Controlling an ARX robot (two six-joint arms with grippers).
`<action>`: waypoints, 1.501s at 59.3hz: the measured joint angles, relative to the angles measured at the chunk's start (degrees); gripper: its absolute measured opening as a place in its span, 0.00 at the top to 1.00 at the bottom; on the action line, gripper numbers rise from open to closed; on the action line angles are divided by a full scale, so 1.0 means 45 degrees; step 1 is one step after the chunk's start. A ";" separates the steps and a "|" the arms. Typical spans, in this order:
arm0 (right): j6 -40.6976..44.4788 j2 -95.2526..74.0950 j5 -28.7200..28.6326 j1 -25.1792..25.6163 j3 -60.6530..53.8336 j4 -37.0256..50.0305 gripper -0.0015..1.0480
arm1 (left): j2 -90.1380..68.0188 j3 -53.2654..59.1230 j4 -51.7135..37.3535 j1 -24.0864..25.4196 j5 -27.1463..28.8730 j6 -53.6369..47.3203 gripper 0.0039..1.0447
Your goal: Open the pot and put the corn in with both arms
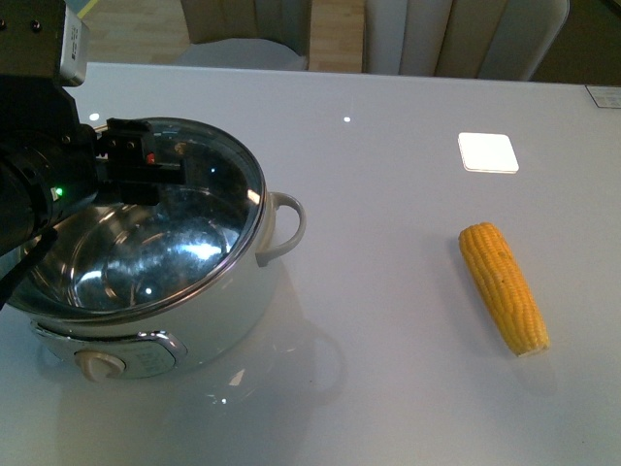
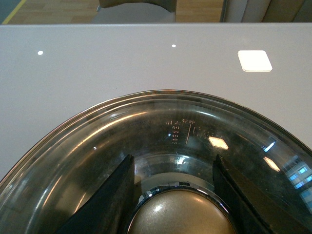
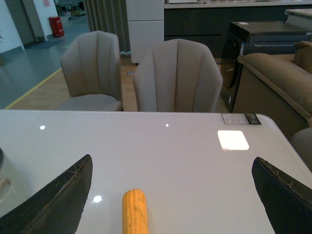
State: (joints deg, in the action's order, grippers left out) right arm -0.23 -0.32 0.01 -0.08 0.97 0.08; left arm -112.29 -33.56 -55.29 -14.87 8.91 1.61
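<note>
The white pot (image 1: 238,306) stands at the table's left, with its control knob (image 1: 100,365) facing me. My left gripper (image 1: 146,163) is shut on the bronze knob (image 2: 183,214) of the glass pot lid (image 1: 209,209) and the lid still sits flat on the pot. In the left wrist view the black fingers (image 2: 113,197) flank the knob. The yellow corn (image 1: 503,287) lies on the table at the right. In the right wrist view the corn (image 3: 134,210) lies below my right gripper (image 3: 173,195), nearer one finger, with the jaws wide open and empty. The right arm does not show in the front view.
A bright white square patch (image 1: 487,151) shows on the white table (image 1: 388,369) behind the corn. Chairs (image 3: 178,75) stand along the far edge. The pot's loop handle (image 1: 286,225) sticks out toward the corn.
</note>
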 joint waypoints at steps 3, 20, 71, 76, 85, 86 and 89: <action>0.0000 0.0000 0.0000 0.0000 0.0000 0.0000 0.08 | 0.0393 -0.0015 0.0233 0.0029 0.0019 -0.0097 0.60; 0.0000 0.0000 0.0000 0.0000 0.0000 0.0000 0.08 | 0.3026 -0.0034 0.1107 0.0976 -0.0408 -0.0049 0.60; 0.0000 0.0000 0.0000 0.0000 0.0000 0.0000 0.08 | -0.1851 0.2098 -0.5241 1.1584 -0.4328 -0.1525 0.60; 0.0000 0.0000 -0.0005 0.0000 0.0000 0.0000 0.08 | -0.2594 0.2084 -0.5309 1.1599 -0.4318 -0.1496 0.60; 0.0005 0.0000 0.0000 0.0000 0.0000 0.0000 0.08 | -0.3230 0.2074 -0.5333 1.1594 -0.4313 -0.1491 0.60; 0.0000 0.0000 0.0005 0.0000 0.0000 0.0000 0.08 | -0.3308 0.2064 -0.5343 1.1589 -0.4303 -0.1491 0.60; 0.0000 0.0000 0.0000 0.0000 0.0000 0.0000 0.08 | -0.3492 0.2040 -0.5357 1.1579 -0.4299 -0.1491 0.60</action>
State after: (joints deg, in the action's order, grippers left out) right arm -0.23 -0.32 0.01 -0.08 0.97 0.08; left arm -128.01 -24.38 -79.40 37.23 -10.44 -5.10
